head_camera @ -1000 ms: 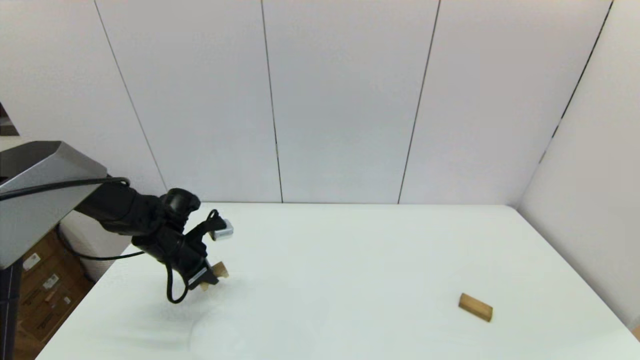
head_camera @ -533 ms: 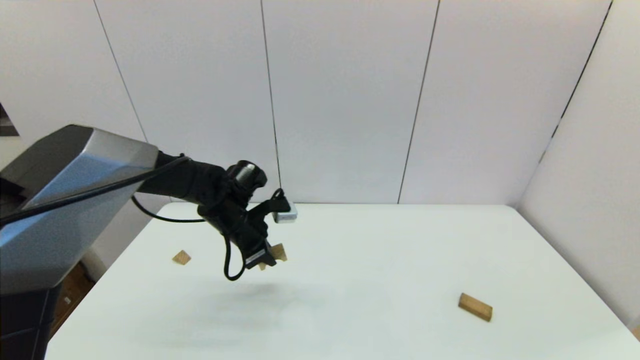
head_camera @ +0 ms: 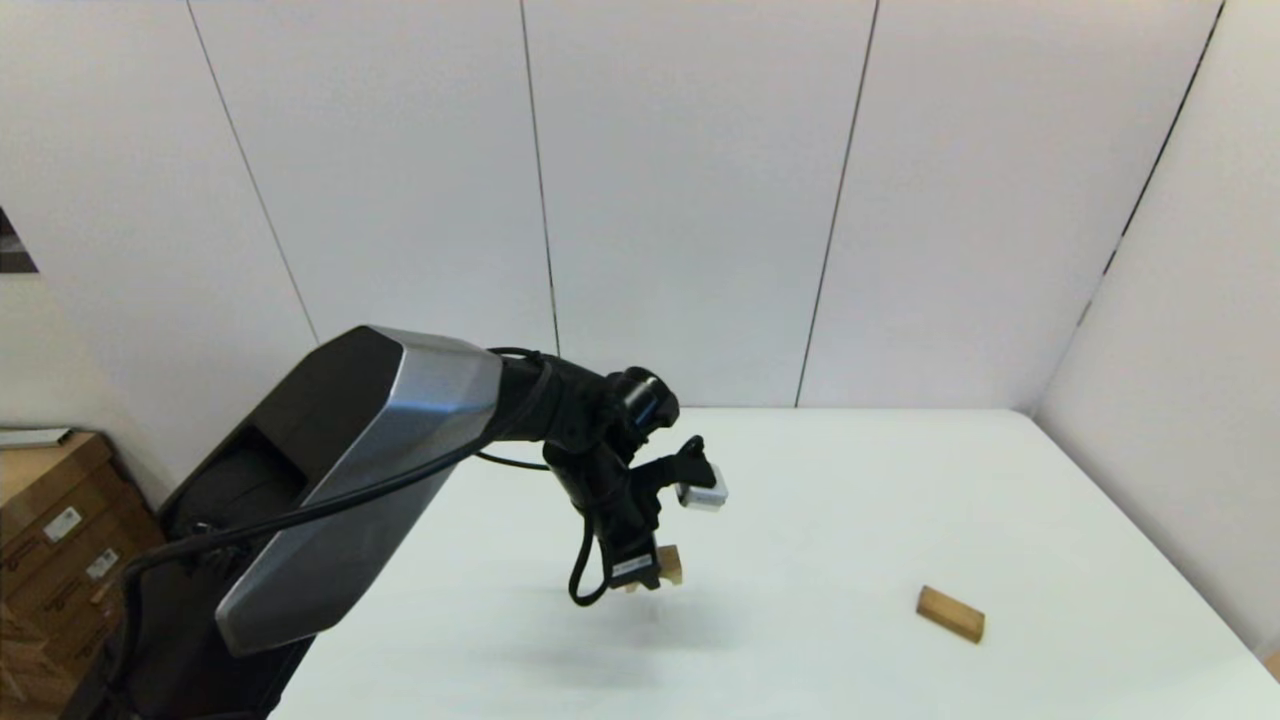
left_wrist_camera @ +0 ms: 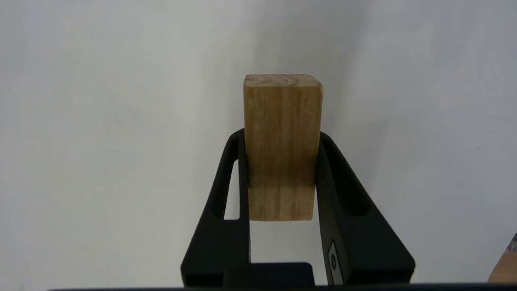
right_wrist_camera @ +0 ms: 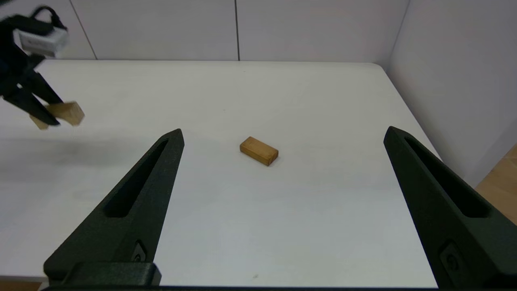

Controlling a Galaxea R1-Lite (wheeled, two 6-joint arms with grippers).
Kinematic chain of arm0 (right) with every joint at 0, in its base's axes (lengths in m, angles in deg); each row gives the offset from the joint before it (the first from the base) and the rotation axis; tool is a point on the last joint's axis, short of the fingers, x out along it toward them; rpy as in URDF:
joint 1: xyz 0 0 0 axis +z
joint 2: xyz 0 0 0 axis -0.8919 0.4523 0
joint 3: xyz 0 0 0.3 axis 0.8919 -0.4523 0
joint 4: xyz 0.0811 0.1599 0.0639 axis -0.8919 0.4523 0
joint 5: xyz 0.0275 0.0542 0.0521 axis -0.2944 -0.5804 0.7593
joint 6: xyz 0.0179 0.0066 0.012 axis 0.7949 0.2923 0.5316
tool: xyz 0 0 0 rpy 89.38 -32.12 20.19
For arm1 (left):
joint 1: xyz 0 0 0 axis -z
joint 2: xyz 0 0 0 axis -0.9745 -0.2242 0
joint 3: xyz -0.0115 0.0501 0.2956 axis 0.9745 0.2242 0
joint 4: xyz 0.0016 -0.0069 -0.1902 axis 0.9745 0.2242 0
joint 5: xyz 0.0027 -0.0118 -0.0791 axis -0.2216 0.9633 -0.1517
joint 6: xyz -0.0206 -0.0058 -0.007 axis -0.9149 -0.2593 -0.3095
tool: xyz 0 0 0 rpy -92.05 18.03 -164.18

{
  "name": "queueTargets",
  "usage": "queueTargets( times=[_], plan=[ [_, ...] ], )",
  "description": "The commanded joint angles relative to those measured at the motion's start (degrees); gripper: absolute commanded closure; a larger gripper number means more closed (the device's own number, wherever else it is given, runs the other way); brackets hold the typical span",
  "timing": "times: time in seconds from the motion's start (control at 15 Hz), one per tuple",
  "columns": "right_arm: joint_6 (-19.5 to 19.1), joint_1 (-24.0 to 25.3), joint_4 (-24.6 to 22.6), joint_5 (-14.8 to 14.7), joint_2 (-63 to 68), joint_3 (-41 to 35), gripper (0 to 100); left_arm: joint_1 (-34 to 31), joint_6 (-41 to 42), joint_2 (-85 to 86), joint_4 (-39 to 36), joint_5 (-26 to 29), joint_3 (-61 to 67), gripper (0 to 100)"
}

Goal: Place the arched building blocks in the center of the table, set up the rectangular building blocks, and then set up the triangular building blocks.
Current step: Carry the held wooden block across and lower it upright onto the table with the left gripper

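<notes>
Now, change: the left gripper (head_camera: 645, 578) has carried the arched building blocks (left_wrist_camera: 281, 145) from near the table's (head_camera: 860, 480) left edge toward its centre, above the surface.
Left gripper: closed on the block's two sides, black fingers (left_wrist_camera: 343, 202) pressing smooth light wood with visible grain.
Right gripper (right_wrist_camera: 282, 137): spread wide, holding nothing, at the table's near edge.
Rectangular building blocks (head_camera: 951, 613): solid flat tan bar lying on the table, right of the held block.
</notes>
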Motion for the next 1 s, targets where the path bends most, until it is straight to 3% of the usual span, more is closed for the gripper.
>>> queueTargets(
  times=[0.07,1.0],
  plan=[
    [0.0,0.0,0.0,0.0,0.1,0.0,0,0.5,2.1,-1.4,1.0,-1.4,2.0,100],
    [0.0,0.0,0.0,0.0,0.1,0.0,0,0.6,3.8,-2.8,-5.1,-1.8,5.9,100]
  ],
)
